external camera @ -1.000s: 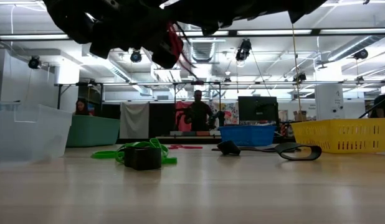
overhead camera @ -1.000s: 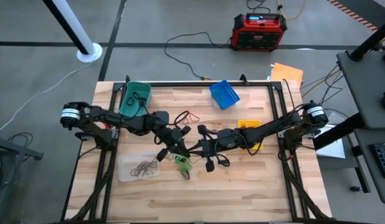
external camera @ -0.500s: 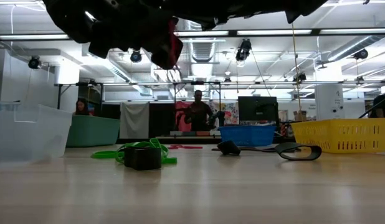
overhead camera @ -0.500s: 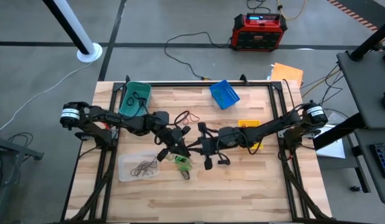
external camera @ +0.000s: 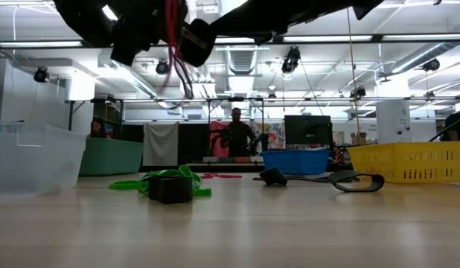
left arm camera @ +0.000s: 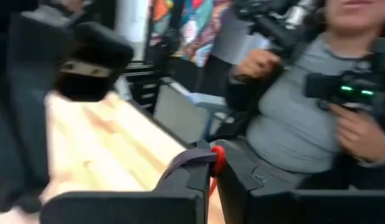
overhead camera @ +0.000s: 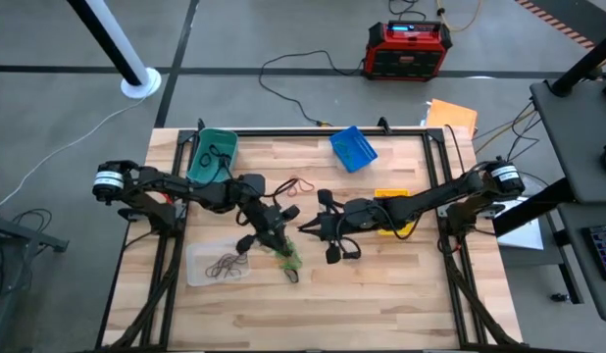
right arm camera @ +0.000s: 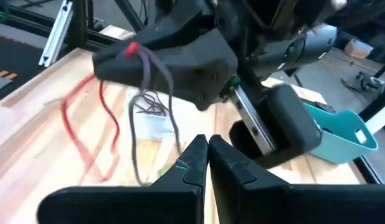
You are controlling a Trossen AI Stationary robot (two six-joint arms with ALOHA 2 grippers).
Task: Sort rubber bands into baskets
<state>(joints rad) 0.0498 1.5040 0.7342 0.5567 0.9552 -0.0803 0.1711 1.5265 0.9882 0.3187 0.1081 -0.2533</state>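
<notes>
Table (overhead camera: pixel 381 294): pale wood planks, black frame.
Baskets: teal-green (overhead camera: pixel 213 154); blue (overhead camera: pixel 353 148); yellow (overhead camera: pixel 392 210); clear (overhead camera: pixel 220 263).
Rubber bands: red (right arm camera: pixel 99 127) and dark brown (right arm camera: pixel 161 87) in left gripper (right arm camera: pixel 133 53); bright green (external camera: pixel 167 179) on table; red loop (overhead camera: pixel 299 184) on table.
Looped rubber band by the green ones: black.
Arms (overhead camera: pixel 185 188): dark.
Floor box (overhead camera: pixel 409 49): red and black.

No legible text or labels anywhere
</notes>
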